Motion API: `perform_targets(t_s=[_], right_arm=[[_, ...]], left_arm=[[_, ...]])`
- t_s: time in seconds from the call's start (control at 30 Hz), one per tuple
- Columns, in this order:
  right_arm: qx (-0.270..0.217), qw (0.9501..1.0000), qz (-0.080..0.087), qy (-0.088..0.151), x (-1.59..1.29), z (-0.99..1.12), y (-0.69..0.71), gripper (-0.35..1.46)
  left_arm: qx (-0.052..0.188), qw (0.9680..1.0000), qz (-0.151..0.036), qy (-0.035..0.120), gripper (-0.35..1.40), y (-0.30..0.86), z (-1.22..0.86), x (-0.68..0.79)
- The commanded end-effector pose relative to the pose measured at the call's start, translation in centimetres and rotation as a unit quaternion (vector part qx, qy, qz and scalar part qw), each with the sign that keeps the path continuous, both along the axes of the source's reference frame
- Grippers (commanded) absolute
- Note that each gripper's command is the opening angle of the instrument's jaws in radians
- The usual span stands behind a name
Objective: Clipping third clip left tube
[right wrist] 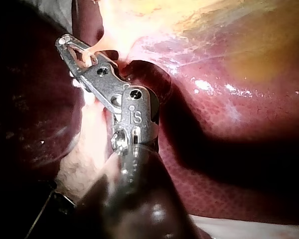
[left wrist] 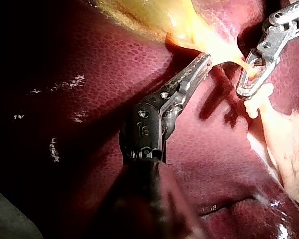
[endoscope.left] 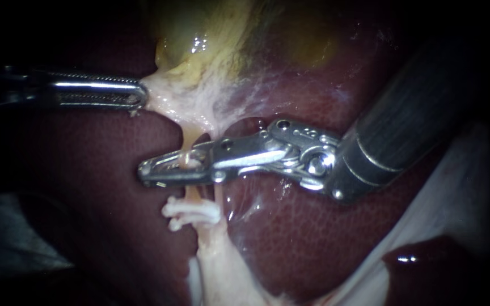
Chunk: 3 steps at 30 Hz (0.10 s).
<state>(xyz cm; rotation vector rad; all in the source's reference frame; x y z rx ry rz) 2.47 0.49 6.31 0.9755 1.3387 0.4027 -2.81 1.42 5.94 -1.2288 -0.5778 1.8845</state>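
Endoscope view: the right instrument point(endoscope.left: 171, 169) has its jaws squeezed on the tube point(endoscope.left: 191, 136), just above the white clips point(endoscope.left: 191, 213) on that tube. The left instrument point(endoscope.left: 139, 96) pinches pale tissue point(endoscope.left: 171, 93) up beside the tube's top.

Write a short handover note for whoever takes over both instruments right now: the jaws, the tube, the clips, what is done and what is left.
Left instrument: jaws shut on the pale tissue under the gallbladder, holding it stretched.
Right instrument: jaws shut on the tube, just above the white clips.
Done: white clips sit on the tube below the jaws, apparently two.
Left: whether a new clip is seated cannot be seen. Probably open the jaws, check it, then back away.
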Motion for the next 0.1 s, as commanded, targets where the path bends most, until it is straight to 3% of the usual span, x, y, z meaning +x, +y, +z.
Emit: perform_targets(t_s=[0.03, 0.1], right_arm=[[0.000, 1.0000, 0.000, 0.000, 0.00, 0.00, 0.00, -0.35], [0.000, 1.0000, -0.001, 0.000, -0.01, 0.00, 0.00, -0.35]], left_arm=[[0.000, 1.0000, 0.000, 0.000, -0.35, 0.00, 0.00, 0.00], [0.000, 1.0000, 0.000, 0.000, -0.35, 0.00, 0.01, 0.00]])
